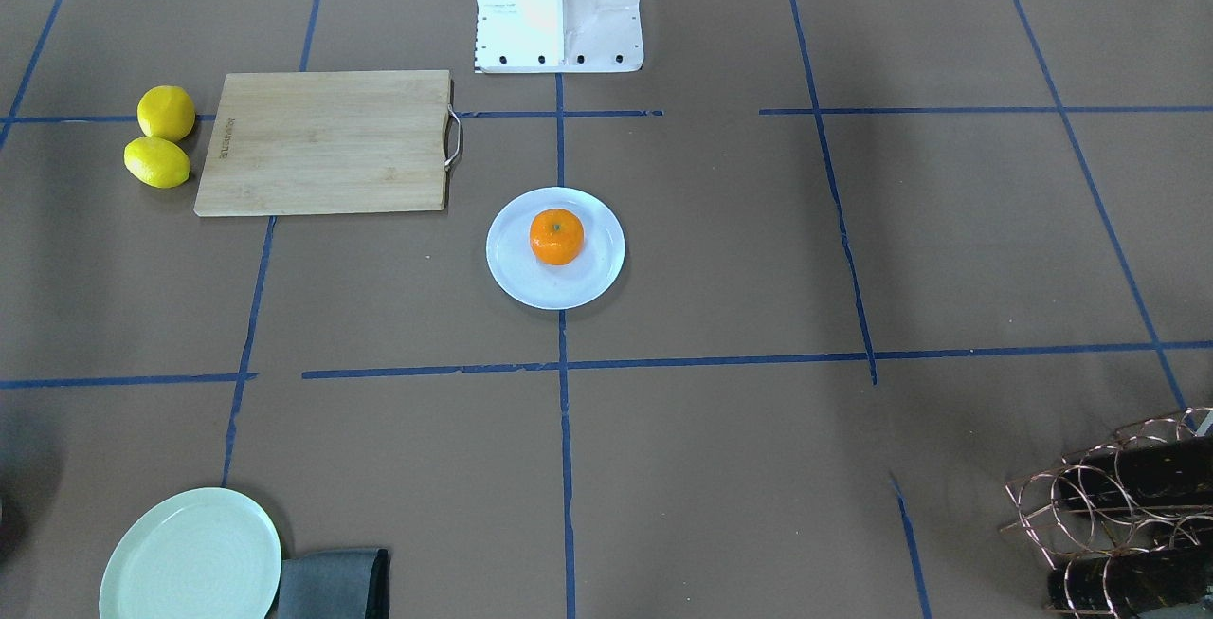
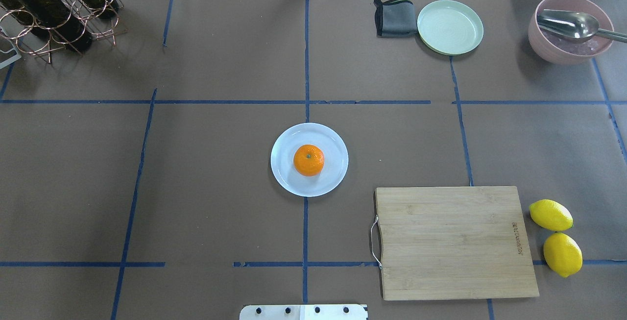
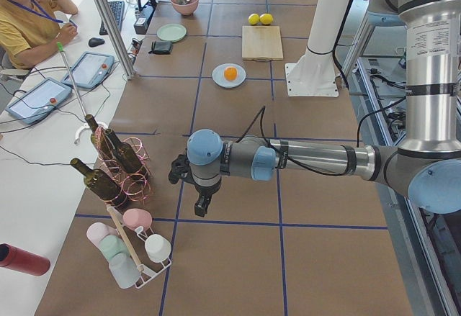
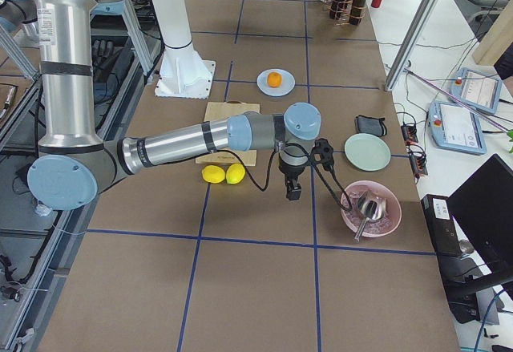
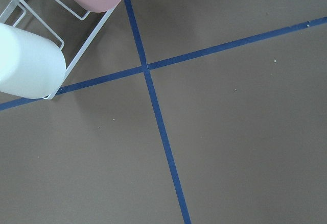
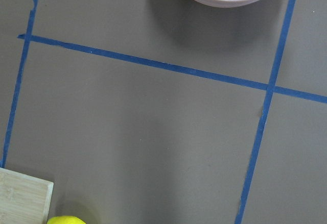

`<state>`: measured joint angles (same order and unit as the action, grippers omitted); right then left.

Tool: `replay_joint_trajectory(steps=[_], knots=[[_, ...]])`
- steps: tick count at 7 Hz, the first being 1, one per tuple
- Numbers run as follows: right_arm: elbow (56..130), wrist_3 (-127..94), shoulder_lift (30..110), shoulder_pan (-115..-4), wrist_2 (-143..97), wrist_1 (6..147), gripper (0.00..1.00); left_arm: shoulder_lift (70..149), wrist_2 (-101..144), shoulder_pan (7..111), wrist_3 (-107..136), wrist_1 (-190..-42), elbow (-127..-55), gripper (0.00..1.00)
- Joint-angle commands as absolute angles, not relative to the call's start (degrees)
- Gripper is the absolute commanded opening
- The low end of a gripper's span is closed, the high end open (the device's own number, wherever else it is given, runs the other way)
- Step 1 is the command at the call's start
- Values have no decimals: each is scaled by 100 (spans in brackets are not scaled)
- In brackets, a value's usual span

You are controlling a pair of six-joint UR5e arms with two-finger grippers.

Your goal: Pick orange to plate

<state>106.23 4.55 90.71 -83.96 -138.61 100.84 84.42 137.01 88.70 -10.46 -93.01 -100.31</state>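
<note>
Orange is sitting on the plate.
My left gripper and right gripper are hovering well away; open or closed, I cannot tell.

The robot's left arm stretches low over the table, its gripper pointing down near a rack of wine bottles. Far along the table, an orange sits on a white plate; an operator in yellow sits alongside.
</note>
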Motion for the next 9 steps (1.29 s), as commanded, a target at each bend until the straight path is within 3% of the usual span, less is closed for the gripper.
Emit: replay_joint_trajectory(steps=[1,9], knots=[[10600,161,8975,-8079,-13834,10055,100,8900,13693,8868,-1037,-9290,-9968,100],[10908,-167,8965,-7892,-13940,10090,100,8938,13693,8859,-149,-9299,-9835,100]])
